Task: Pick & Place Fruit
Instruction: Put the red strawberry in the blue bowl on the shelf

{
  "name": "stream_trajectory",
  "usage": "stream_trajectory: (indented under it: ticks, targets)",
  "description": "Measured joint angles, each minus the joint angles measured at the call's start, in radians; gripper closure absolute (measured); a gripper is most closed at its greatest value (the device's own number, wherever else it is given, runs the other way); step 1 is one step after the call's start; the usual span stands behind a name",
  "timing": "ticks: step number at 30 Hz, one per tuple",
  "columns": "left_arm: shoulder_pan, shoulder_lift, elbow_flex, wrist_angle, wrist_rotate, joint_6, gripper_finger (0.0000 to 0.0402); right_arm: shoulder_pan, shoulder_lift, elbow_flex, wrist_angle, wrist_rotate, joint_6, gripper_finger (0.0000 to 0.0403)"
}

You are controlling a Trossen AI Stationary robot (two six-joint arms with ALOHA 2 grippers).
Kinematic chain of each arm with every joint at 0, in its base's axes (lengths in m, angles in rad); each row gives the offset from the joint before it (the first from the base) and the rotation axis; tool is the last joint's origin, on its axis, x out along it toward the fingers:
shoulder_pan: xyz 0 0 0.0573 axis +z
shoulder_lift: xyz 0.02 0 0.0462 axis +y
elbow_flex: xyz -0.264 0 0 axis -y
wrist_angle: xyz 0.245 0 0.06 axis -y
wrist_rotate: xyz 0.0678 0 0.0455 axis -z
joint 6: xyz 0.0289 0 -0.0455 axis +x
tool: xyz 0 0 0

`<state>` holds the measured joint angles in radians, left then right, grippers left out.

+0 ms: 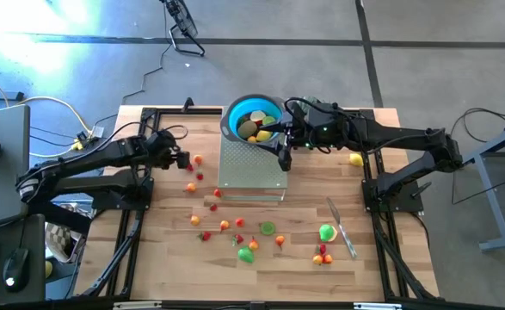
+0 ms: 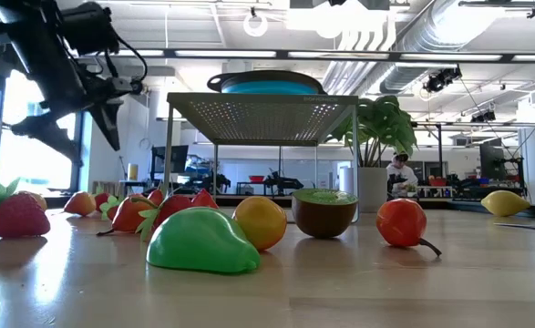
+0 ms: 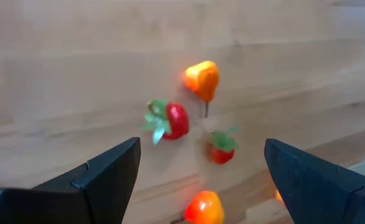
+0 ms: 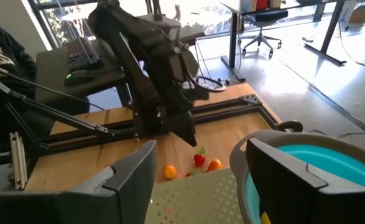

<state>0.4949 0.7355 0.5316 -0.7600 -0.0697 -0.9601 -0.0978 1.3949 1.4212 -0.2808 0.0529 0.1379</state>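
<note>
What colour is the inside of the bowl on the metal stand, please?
Bright blue: the bowl shows best in the high view.

Bright daylight glares at the floor (image 1: 28, 43); left wrist view blurred.

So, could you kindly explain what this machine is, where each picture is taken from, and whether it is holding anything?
It is a robot with two dark arms at a wooden table. One picture looks straight down, one looks level across the tabletop, and two come from cameras on the wrists. Small toy fruits lie scattered on the wood, with a knife to one side. A blue bowl with fruit in it sits on a metal stand. The left gripper hangs open over strawberries and holds nothing. The right gripper is beside the bowl, open and empty too.
</note>
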Motion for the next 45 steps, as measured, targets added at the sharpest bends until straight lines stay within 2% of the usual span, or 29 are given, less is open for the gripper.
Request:
stream_trajectory:
  ticks: [10,18,22,33,45]
  targets:
    - [0.212,0.002,-0.093,0.075,0.15,0.122,0.0066,0.0,0.0,0.0,0.024,-0.003,-0.001,0.0164]
    - [0.315,0.002,-0.173,0.18,0.225,0.16,0.0066,0.0,0.0,0.0,0.024,0.0,-0.009,0.0164]
    - [0.343,0.002,-0.206,0.253,0.276,0.17,0.0066,0.0,0.0,0.0,0.024,0.0,-0.011,0.0164]
    - [0.343,0.002,-0.217,0.288,0.273,0.186,0.0067,0.0,0.0,0.0,0.024,0.0,-0.011,0.0164]
    - [0.343,0.002,-0.217,0.286,0.238,0.116,0.0159,0.0,0.0,0.0,0.023,0.0,-0.011,0.0164]
